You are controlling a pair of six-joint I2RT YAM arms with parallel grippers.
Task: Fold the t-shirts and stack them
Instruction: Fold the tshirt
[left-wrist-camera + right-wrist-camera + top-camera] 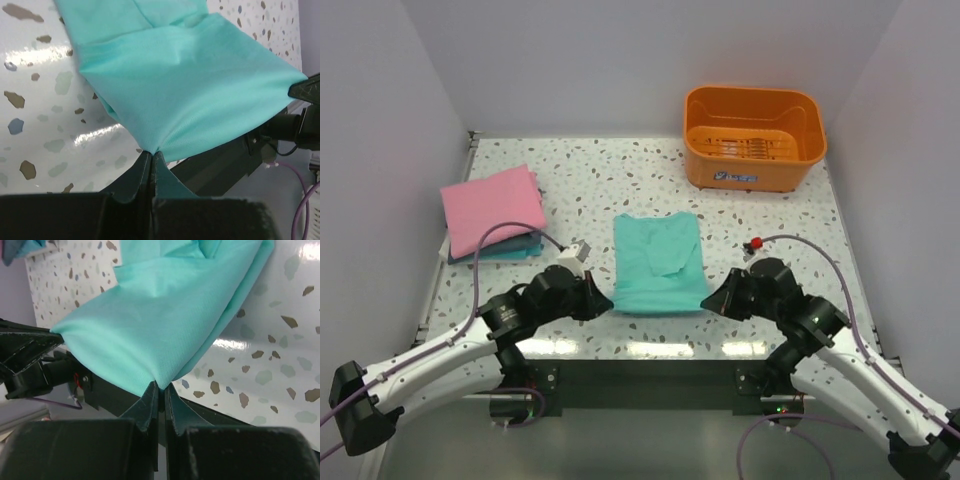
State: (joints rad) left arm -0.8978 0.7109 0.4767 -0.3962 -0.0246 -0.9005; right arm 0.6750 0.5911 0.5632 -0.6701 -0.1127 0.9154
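Note:
A teal-green t-shirt (658,262) lies partly folded in the middle of the table, sleeves tucked in. My left gripper (609,305) is shut on its near left corner, the cloth (190,100) pinched at the fingertips (151,152). My right gripper (707,300) is shut on the near right corner, pinching the same shirt (160,325) at its tips (161,386). The near hem is stretched between the two grippers well above the table. A folded pink t-shirt (492,208) rests on a folded darker blue-teal t-shirt (510,250) at the left.
An orange plastic basket (754,135) stands at the back right of the speckled table (590,170). White walls close in both sides and the back. The table's near edge runs just behind both grippers.

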